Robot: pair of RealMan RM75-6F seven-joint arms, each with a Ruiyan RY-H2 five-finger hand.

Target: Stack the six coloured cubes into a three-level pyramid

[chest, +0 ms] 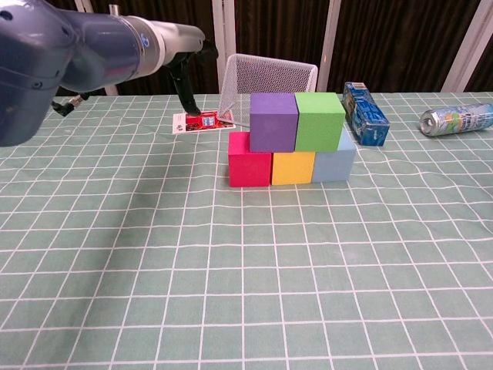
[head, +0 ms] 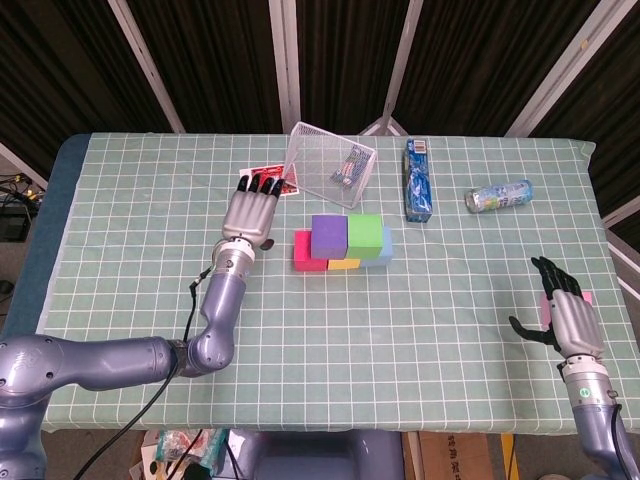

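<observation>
Left hand [head: 252, 212] hovers flat at nine o'clock of the stack, fingers extended and slightly apart, holding nothing. Right hand [head: 566, 315] sits far off at four o'clock near the table [head: 140, 240] edge, fingers open above a pink cube [head: 546, 306]. On the checked cloth, the bottom row reads red cube [chest: 249, 169], yellow cube [chest: 293, 167], blue cube [chest: 333, 163], touching; purple cube [chest: 273, 121] and green cube [chest: 320, 120] rest on top, side by side. Behind, at twelve o'clock, a wire basket [chest: 266, 83] lies tipped
</observation>
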